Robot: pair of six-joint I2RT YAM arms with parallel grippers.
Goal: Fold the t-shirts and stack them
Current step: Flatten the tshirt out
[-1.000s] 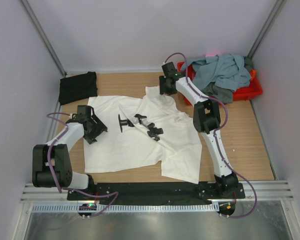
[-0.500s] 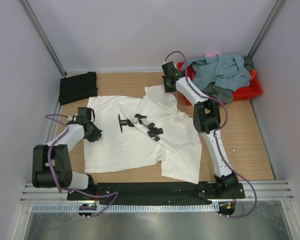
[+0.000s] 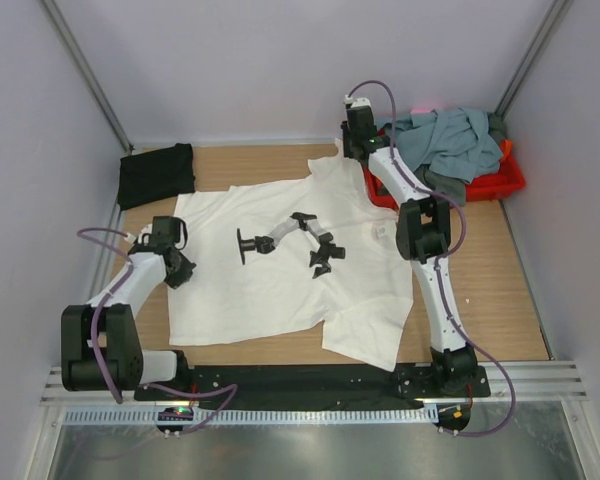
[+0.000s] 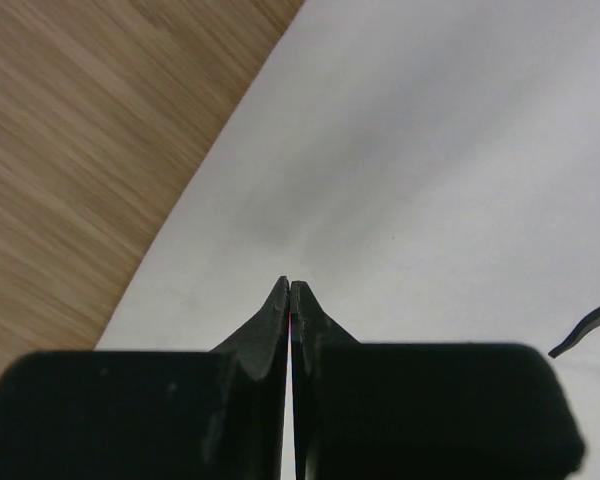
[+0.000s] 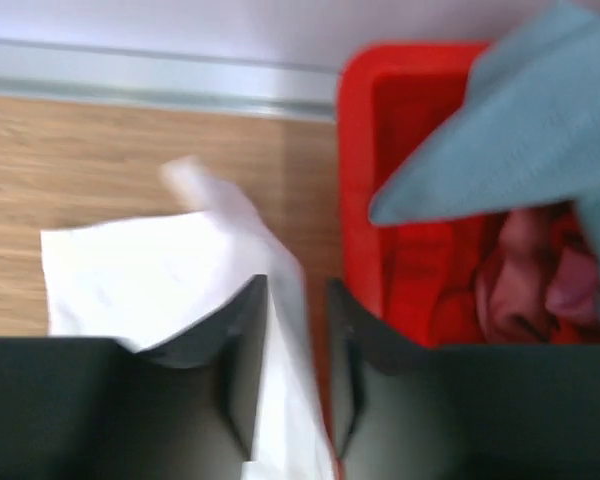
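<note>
**Left hand.** Nearest the arm bases, the left hand [image 3: 178, 272] [image 4: 290, 292] sits low at the left edge of the plain white short-sleeved cloth t-shirt [image 3: 280, 285] [image 4: 430, 150]. Its two fingers are pressed tip to tip, and no cloth shows between them. One second earlier it stood a little further in over the shirt.

**White shirt.** The white t-shirt lies spread on the light brown wooden tabletop [image 3: 500, 260] [image 4: 80, 150]. A black marking [image 3: 280, 240] crosses the middle of the shirt. It is printed on the cloth. It now reaches further right than before.

**Right hand.** The right hand [image 3: 353, 152] [image 5: 295, 300] is at the far right corner of the white t-shirt [image 5: 130, 270]. Its fingers are opening around a strip of that cloth, which is still clear of the tabletop. One second earlier this hand was nearer the shirt's middle. It has since drawn back and up, pulling the corner out, so the right part of the shirt lies wider and flatter.

**Other items.**
- A folded plain black cloth t-shirt [image 3: 156, 172] rests just beyond the white t-shirt's far left sleeve.
- A red plastic tray [image 3: 500, 182] [image 5: 400, 110] stands just right of the raised corner.
- A crumpled grey-blue cloth t-shirt [image 3: 440, 140] [image 5: 520, 130] is heaped in the tray over a dark grey cloth t-shirt [image 3: 445, 185].
</note>
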